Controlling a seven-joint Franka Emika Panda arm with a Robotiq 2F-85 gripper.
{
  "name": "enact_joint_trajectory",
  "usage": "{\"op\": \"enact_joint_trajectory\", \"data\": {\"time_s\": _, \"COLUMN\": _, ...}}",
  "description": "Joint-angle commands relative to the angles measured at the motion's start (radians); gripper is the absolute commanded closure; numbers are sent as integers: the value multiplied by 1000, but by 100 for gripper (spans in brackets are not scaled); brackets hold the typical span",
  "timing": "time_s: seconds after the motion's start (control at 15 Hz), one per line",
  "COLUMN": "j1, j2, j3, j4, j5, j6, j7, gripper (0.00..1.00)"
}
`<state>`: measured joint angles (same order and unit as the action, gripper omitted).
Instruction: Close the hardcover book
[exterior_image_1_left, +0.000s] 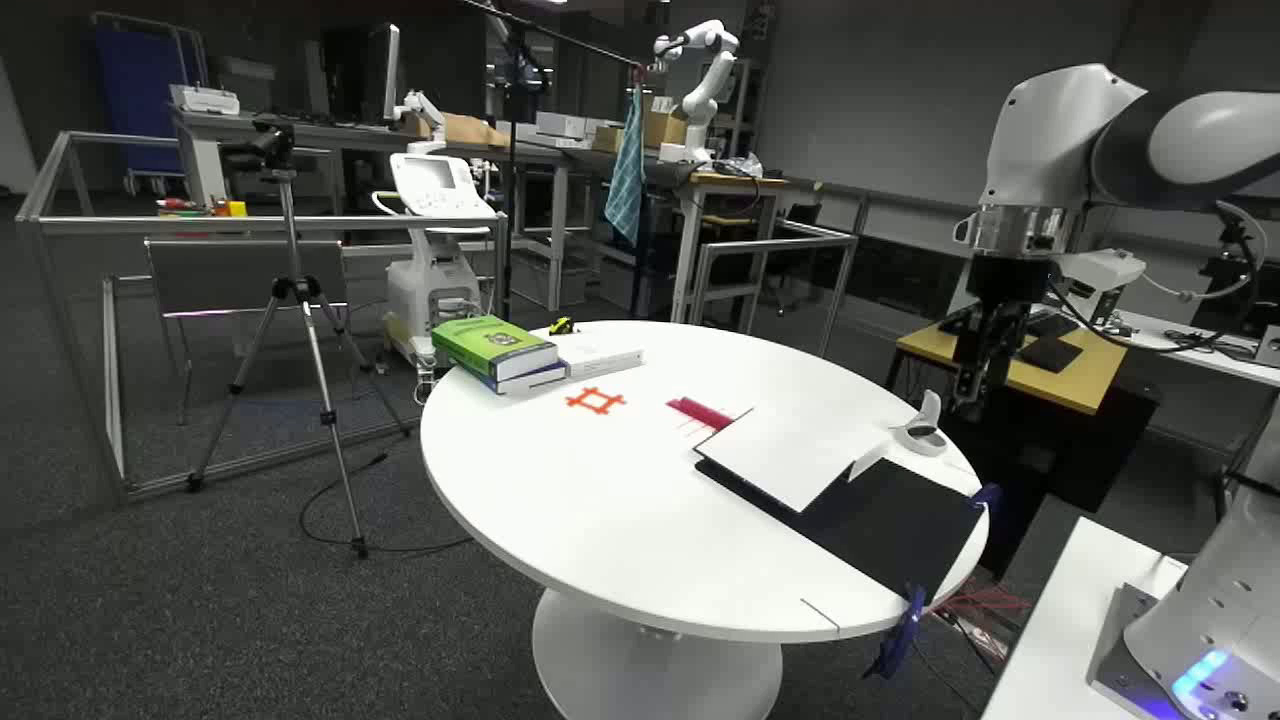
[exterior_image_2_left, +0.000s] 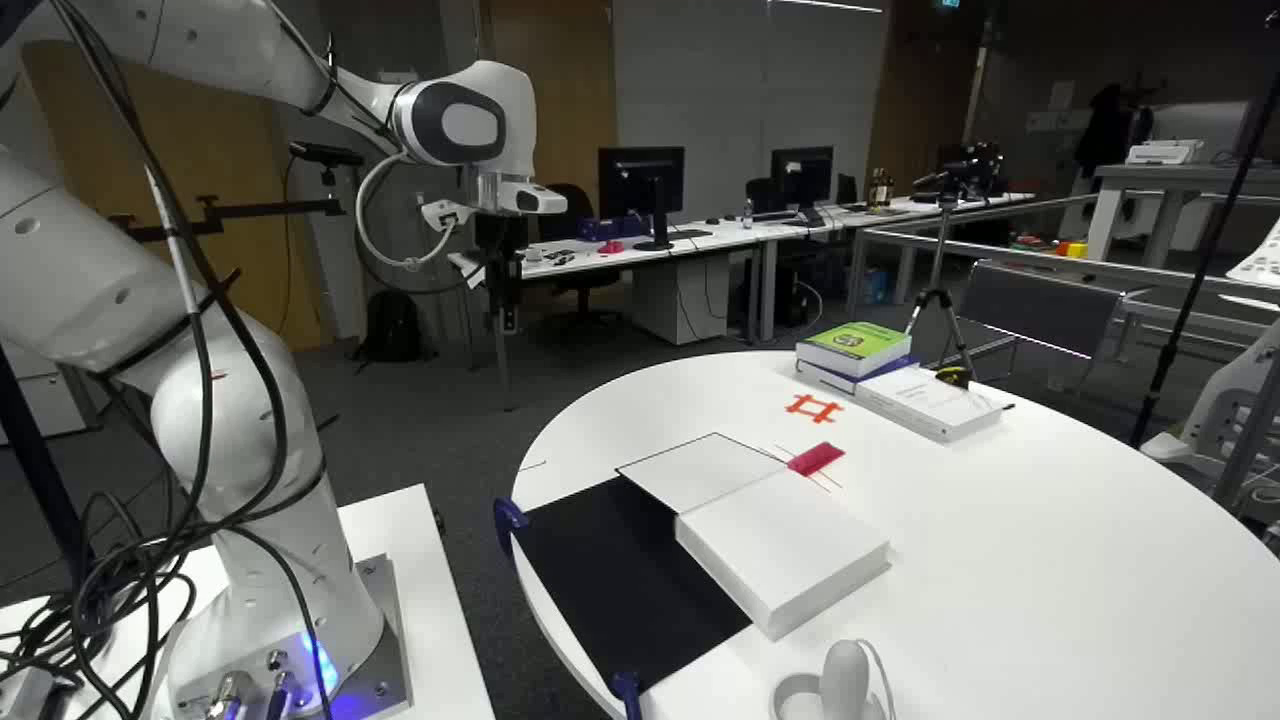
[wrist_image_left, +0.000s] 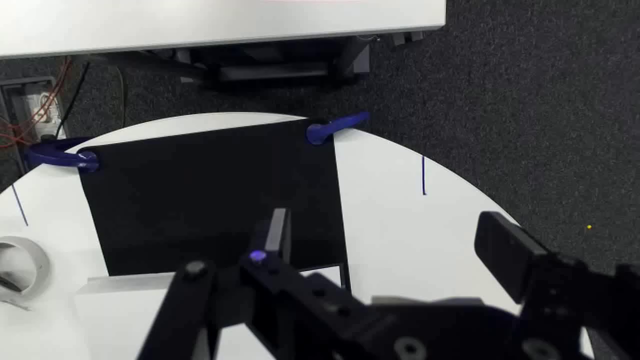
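Observation:
The hardcover book lies open on the round white table, partly over the black mat. In an exterior view its white page block (exterior_image_2_left: 785, 555) lies flat, and its opened cover (exterior_image_2_left: 705, 470) spreads to the side, white inside with a thin dark edge. It also shows open in an exterior view (exterior_image_1_left: 780, 450). In the wrist view the page block (wrist_image_left: 117, 320) is at lower left; a dark-edged cover corner (wrist_image_left: 330, 274) shows behind a finger. My gripper (wrist_image_left: 385, 230) is open and empty, high above the table's edge, apart from the book. It hangs in both exterior views (exterior_image_1_left: 968, 395) (exterior_image_2_left: 508, 318).
The black mat (exterior_image_2_left: 630, 570) is held by blue clamps (wrist_image_left: 320, 132) (wrist_image_left: 60, 157) at the table edge. A grey controller (exterior_image_1_left: 922, 430) stands near the book. A pink piece (exterior_image_2_left: 816, 459), an orange lattice (exterior_image_2_left: 814, 408) and a stack with a green book (exterior_image_2_left: 853, 345) lie farther off.

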<state>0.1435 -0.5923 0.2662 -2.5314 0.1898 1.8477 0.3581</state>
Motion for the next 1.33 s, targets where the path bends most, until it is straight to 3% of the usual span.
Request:
{"op": "enact_joint_trajectory", "data": {"time_s": 0.0, "j1": 4, "j2": 1, "j3": -4, "j4": 1, "j5": -2, "j6": -1, "j7": 2, "gripper": 0}}
{"op": "enact_joint_trajectory", "data": {"time_s": 0.8, "j1": 14, "j2": -18, "j3": 4, "j4": -18, "j5": -4, "j6": 8, "j7": -4, "gripper": 0}}
{"op": "enact_joint_trajectory", "data": {"time_s": 1.0, "j1": 38, "j2": 7, "j3": 78, "j4": -34, "j5": -53, "j6": 101, "j7": 2, "gripper": 0}}
{"op": "enact_joint_trajectory", "data": {"time_s": 1.27, "j1": 46, "j2": 132, "j3": 201, "j4": 26, "j5": -229, "j6": 189, "j7": 34, "gripper": 0}}
